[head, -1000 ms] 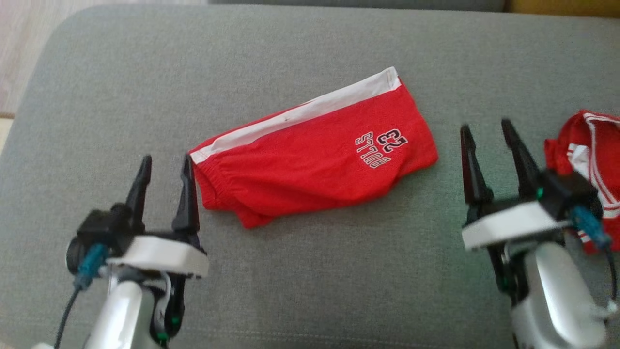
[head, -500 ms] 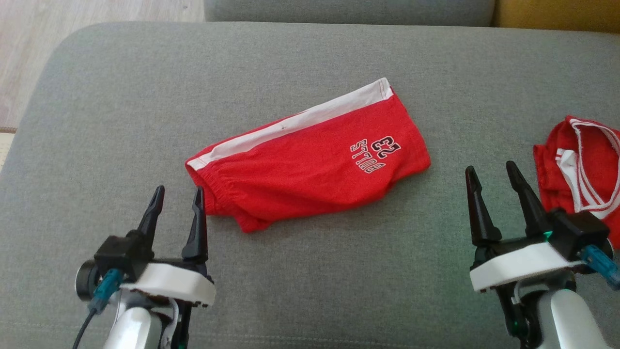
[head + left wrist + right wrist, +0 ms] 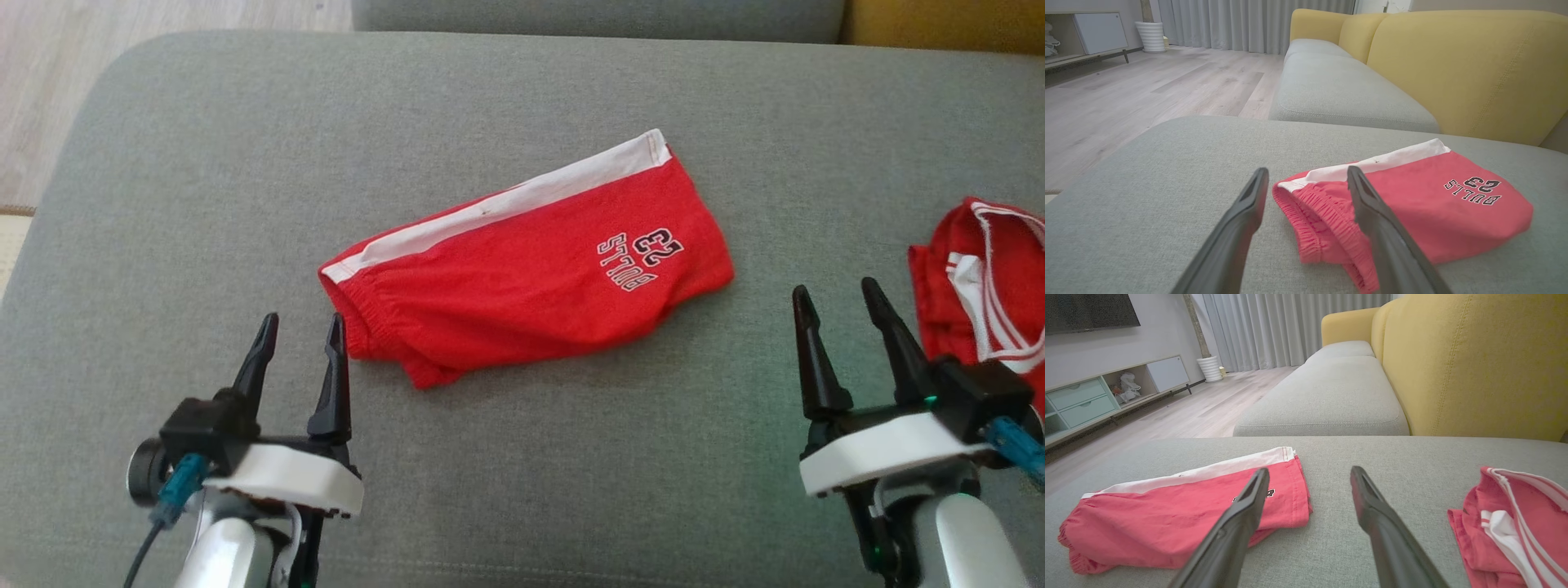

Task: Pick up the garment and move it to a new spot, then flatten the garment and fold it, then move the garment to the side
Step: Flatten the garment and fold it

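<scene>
I see the red shorts (image 3: 531,269) lying folded flat in the middle of the grey sofa cushion (image 3: 522,490), with the white side stripe toward the far edge and the BULLS 23 print (image 3: 641,253) upside down to me. Any layers underneath are hidden. My left hand (image 3: 302,320) hovers just beside the elastic waistband (image 3: 367,327), fingers apart and holding nothing; in its wrist view one finger (image 3: 1384,237) covers part of that waistband. My right hand (image 3: 834,287) is also spread and empty, off the shorts' leg end, and its own finger blocks most of the print in its wrist view. A second red garment (image 3: 980,278) with white trim lies crumpled to the right, cut off by the frame edge. It is possibly a jersey, but I can't tell.
</scene>
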Controlling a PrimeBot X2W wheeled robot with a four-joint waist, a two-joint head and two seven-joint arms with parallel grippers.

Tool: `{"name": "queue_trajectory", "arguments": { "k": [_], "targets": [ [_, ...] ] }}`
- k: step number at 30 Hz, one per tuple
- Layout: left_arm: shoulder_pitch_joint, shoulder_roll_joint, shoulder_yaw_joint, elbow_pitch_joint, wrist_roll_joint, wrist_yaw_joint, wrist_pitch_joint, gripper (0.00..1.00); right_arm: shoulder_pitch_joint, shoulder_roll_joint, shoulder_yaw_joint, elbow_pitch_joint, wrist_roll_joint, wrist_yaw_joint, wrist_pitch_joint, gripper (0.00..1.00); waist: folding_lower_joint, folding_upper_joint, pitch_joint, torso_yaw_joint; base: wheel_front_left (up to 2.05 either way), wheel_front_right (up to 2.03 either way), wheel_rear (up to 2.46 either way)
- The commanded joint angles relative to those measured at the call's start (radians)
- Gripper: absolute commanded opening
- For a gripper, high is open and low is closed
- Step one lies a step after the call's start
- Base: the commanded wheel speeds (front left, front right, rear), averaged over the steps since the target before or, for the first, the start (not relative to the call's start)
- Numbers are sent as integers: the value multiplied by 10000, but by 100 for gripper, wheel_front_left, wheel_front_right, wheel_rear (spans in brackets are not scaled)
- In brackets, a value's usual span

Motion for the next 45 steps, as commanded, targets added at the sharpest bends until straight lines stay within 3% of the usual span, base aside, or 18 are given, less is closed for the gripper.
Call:
{"name": "queue_trajectory", "arguments": {
  "k": [1,8,16,21,24,25,27,35,45],
  "targets": [
    [-360,161,338,-310,119,2,-122,100,-250,-13,192,-335,-65,67,7,100,1,0,48,48,0,0,0],
    [-891,58,300,-365,155,-144,-122,100,-1517,-14,229,665,-455,67,95,100,1,0,671,385,0,0,0],
    [-1578,-236,198,-218,248,-470,-122,100,-4011,-280,485,4268,-1080,67,-210,100,1,0,1371,920,0,0,0],
    [-1811,-381,337,-138,359,-610,-122,100,-4879,-224,173,6594,-1146,67,-313,100,1,0,1532,1138,0,0,0],
    [-1804,-416,470,-139,421,-643,-122,100,-4998,-136,47,7261,-1011,67,-98,100,1,0,1548,1095,0,0,0],
    [-1789,-425,517,-140,441,-648,-122,100,-5022,-115,26,7440,-995,67,-8,84,1,0,1543,1063,0,0,0],
    [-1750,-444,603,-133,476,-667,-122,100,-5056,-77,48,7710,-861,67,93,0,1,0,1518,985,0,0,0],
    [-1595,-490,798,-168,605,-776,-122,100,-4751,-22,132,7663,-410,67,-485,0,1,0,1276,604,0,0,0],
    [-1090,-399,1053,-324,739,-795,-122,100,-2477,-14,475,5884,1287,67,-1571,0,1,0,794,-160,0,0,0]
  ]
}}
